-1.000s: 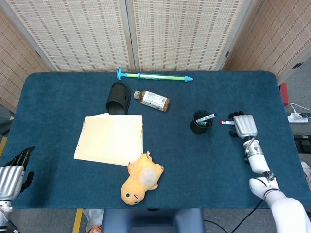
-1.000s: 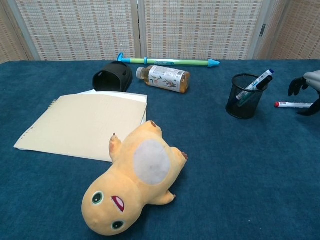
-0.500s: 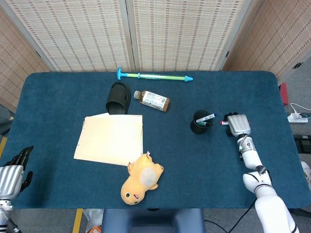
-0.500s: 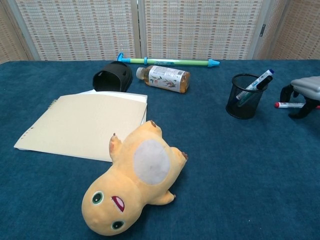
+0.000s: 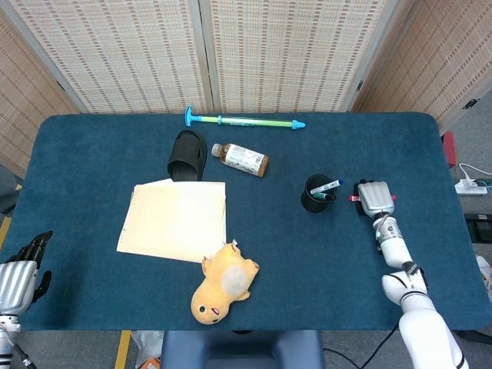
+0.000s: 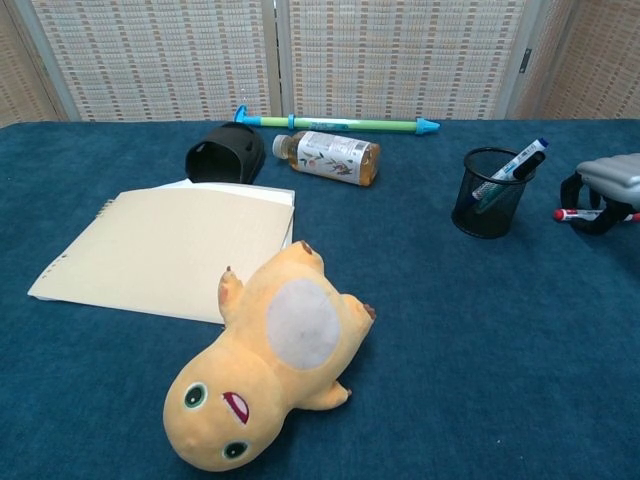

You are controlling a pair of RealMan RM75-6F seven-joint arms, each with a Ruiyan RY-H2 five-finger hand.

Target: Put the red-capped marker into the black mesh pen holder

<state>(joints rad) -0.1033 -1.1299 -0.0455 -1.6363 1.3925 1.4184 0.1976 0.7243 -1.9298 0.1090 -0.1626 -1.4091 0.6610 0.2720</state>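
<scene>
The red-capped marker (image 6: 573, 214) lies on the blue table right of the black mesh pen holder (image 6: 488, 195). My right hand (image 6: 607, 182) sits over the marker, dark fingers curled down around it at table level. In the head view the right hand (image 5: 373, 197) hides most of the marker; only its two ends poke out, one of them toward the pen holder (image 5: 316, 194). The holder stands upright with a blue-and-white pen in it. My left hand (image 5: 19, 278) is held above the table's near left corner, fingers apart and holding nothing.
A yellow plush toy (image 5: 223, 284) lies near the front edge, beside a cream notebook (image 5: 175, 221). Further back lie a black slipper (image 5: 187, 154), a bottle on its side (image 5: 241, 159) and a green-and-blue stick (image 5: 244, 121).
My right hand has moved left over the marker and curled its fingers around it. The marker has shifted slightly. The left hand has not moved.
</scene>
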